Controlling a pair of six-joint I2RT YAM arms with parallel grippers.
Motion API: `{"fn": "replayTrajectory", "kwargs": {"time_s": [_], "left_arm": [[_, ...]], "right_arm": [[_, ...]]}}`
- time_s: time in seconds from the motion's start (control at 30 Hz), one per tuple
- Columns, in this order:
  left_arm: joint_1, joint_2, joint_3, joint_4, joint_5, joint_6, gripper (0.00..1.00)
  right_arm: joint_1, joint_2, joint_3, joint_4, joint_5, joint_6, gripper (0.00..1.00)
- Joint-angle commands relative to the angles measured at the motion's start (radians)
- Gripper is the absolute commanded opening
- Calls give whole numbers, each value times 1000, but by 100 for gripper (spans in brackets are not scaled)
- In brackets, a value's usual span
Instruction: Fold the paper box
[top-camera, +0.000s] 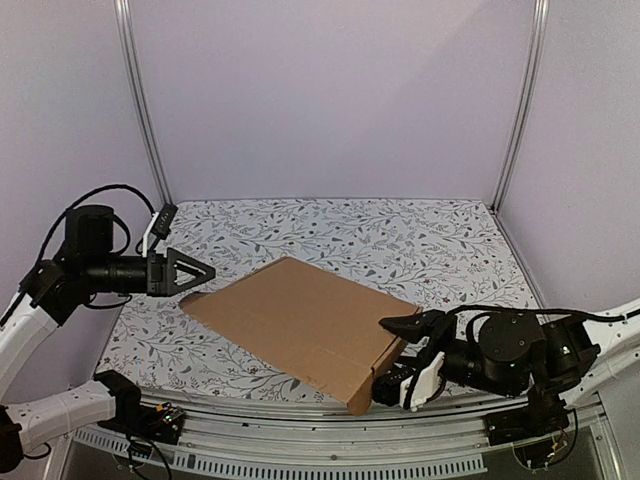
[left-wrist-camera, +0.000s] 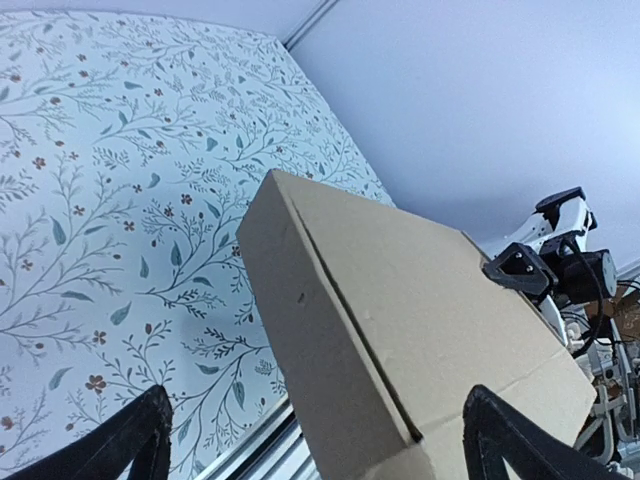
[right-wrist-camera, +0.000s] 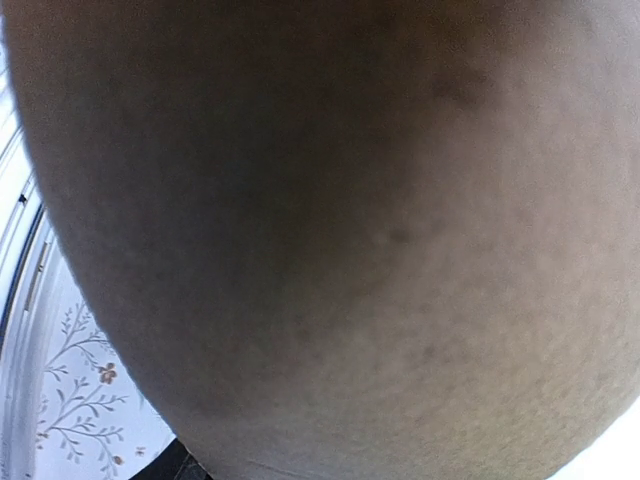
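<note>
The paper box (top-camera: 300, 325) is a plain brown cardboard mailer, closed into a shallow box, held askew above the middle of the table. Its near corner reaches over the front rail. My left gripper (top-camera: 200, 272) is open and empty, hovering just off the box's left corner; in the left wrist view the box (left-wrist-camera: 400, 310) sits between and beyond my spread fingers (left-wrist-camera: 140, 440). My right gripper (top-camera: 398, 355) grips the box's right end, one finger over the lid, the other by the side wall. Cardboard (right-wrist-camera: 330, 230) fills the right wrist view.
The table has a floral-patterned cloth (top-camera: 330, 235). A metal rail (top-camera: 300, 420) runs along the near edge. Pale walls and two upright frame posts (top-camera: 145, 110) enclose the back and sides.
</note>
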Motion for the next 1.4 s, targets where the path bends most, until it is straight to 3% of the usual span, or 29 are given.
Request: {"fn": "replayTrajectory", "kwargs": {"time_s": [0.0,0.17,0.53,0.8,1.07,1.37], "left_arm": [[8,-81,-17,62,-125,3,99],[8,-114,-3,13,-122,53,100],[-1,-125,-40,-8,-165,126,100],[-13,-78,-54,-31,-235,134,99],[-69,9,-54,-13,-341,155,99],[-156,77,-61,44,-403,163,88]], "right_arm": [[-115,-1,42,-82,-203,324,52],[-279,18,39,-83,-478,556,50],[-550,102,-34,72,-1035,793,46],[-655,195,-115,294,-1220,896,44],[-700,267,-150,381,-1295,939,39],[-707,271,-199,441,-1308,949,39]]}}
